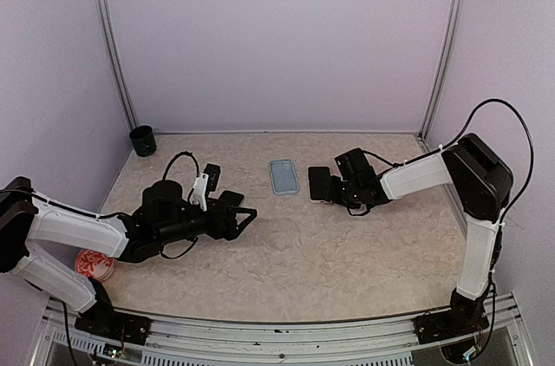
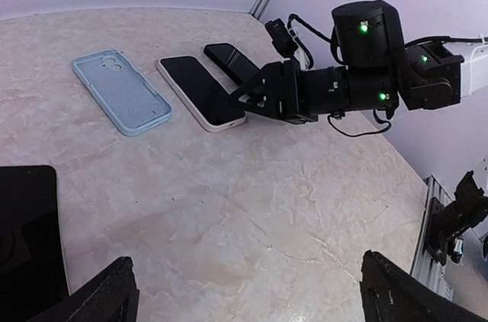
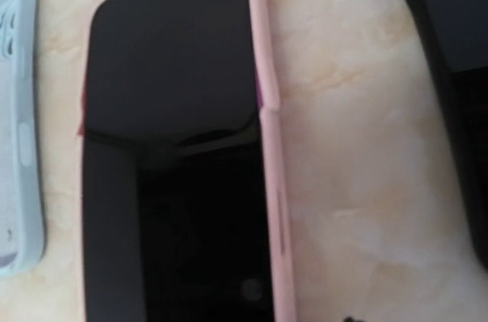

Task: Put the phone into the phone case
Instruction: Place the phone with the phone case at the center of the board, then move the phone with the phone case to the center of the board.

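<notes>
Phone (image 1: 318,184) lies flat, screen up, on the table (image 1: 347,271) toward the middle of its far edge. It is just beside the pale blue phone case (image 1: 284,177), with a narrow gap between them. My right claw (image 1: 332,186) sits at the phone's right end, fingers spread, pinching nothing. My left claw (image 1: 245,216) is spread wide and empty, well apart from both. The case lies hollow side up with nothing in it. A dark cup (image 1: 142,140) stands in the far left corner, its inside hidden. The risk, as I judge it, is that the unbraced case skids when the phone presses in, or the phone settles crooked on its rim.
</notes>
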`<state>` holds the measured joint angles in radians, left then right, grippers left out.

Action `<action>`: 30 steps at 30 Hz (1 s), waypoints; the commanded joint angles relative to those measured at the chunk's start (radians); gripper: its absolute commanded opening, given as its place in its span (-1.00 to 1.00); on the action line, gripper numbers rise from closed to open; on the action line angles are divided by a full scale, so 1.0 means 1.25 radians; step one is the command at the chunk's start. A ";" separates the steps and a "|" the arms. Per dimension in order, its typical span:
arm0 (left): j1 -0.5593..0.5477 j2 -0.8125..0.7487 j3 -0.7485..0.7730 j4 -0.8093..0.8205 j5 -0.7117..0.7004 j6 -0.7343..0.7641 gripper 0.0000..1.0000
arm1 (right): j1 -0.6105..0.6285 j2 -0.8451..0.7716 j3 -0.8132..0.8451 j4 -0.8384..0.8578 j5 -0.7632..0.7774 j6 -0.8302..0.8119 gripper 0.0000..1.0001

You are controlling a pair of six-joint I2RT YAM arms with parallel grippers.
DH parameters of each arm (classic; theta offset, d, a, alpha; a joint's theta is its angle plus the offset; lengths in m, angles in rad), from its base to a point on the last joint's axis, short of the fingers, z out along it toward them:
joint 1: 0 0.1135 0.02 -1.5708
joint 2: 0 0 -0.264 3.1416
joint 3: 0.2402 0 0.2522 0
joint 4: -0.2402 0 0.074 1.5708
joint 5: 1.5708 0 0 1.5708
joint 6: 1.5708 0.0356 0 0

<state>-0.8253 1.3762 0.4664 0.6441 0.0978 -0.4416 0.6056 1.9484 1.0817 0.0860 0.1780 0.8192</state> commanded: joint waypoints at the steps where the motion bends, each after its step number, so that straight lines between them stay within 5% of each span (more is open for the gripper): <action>1: 0.003 0.002 0.000 0.026 0.006 -0.002 0.98 | -0.006 -0.060 0.006 -0.049 -0.004 -0.002 0.09; 30: 0.002 0.017 0.004 0.033 0.006 -0.009 0.98 | 0.061 0.009 0.000 -0.094 -0.100 0.004 0.09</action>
<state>-0.8253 1.3964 0.4664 0.6655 0.1009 -0.4473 0.6731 1.9221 1.0870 -0.0315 0.0673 0.8085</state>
